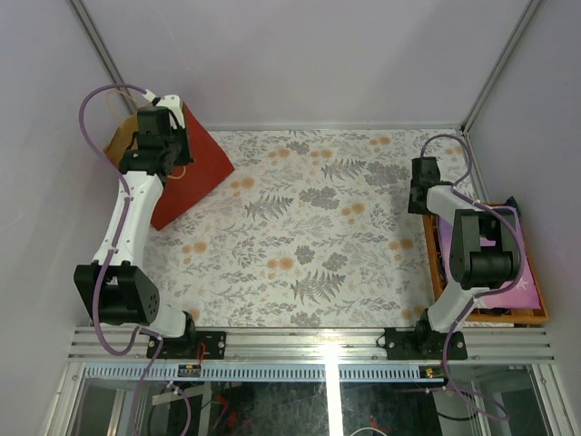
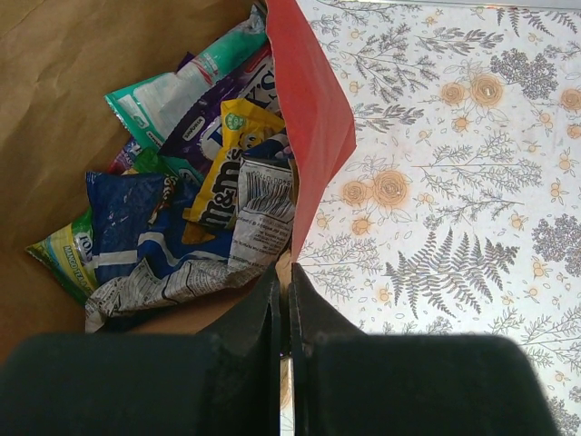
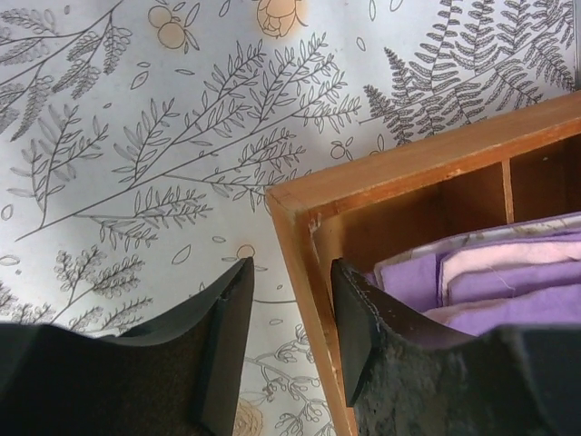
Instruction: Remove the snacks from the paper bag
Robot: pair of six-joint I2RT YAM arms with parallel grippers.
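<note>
left wrist: lower snacks (image 2: 182, 227) buried under others | top view: paper bag (image 1: 204, 168) half under left arm (image 1: 127, 213) | right wrist: tray (image 3: 408, 168), purple cloth (image 3: 508, 282) cut by right edge

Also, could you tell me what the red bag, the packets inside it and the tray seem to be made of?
The red bag looks like paper: matte red outside, plain brown inside, softly creased. The packets appear to be thin plastic film, glossy, crinkled and printed. The tray seems to be wood, orange-brown with faint grain and a smooth, possibly varnished surface.
</note>
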